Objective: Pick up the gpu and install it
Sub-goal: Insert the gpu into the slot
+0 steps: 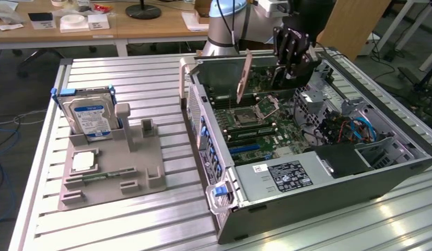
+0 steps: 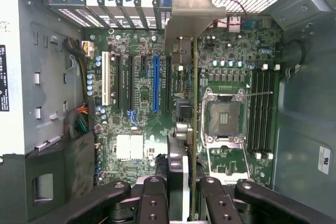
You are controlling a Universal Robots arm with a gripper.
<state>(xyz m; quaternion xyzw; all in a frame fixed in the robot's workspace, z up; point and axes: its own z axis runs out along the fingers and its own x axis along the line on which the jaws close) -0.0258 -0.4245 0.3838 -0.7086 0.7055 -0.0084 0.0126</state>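
Observation:
My gripper (image 2: 185, 192) is shut on the gpu (image 2: 178, 166), one black finger (image 2: 155, 195) on each side of the thin card. The card runs edge-on away from the fingers, and its metal bracket (image 2: 191, 11) points toward the rear wall of the open computer case (image 2: 31, 77). It hangs above the green motherboard (image 2: 136, 93), between the blue slot (image 2: 155, 85) and the processor socket (image 2: 223, 119). In the exterior view my gripper (image 1: 294, 57) is over the case's far end, and the gpu (image 1: 242, 78) stands upright over the motherboard (image 1: 257, 125).
The case (image 1: 327, 193) lies on its side on a ribbed metal table (image 1: 132, 225), with a power supply (image 1: 285, 178) at its near end and cables (image 1: 348, 130) on the exterior view's right. On the left, a grey holder (image 1: 111, 162) carries a hard drive (image 1: 90, 112) and a memory stick (image 1: 97, 178).

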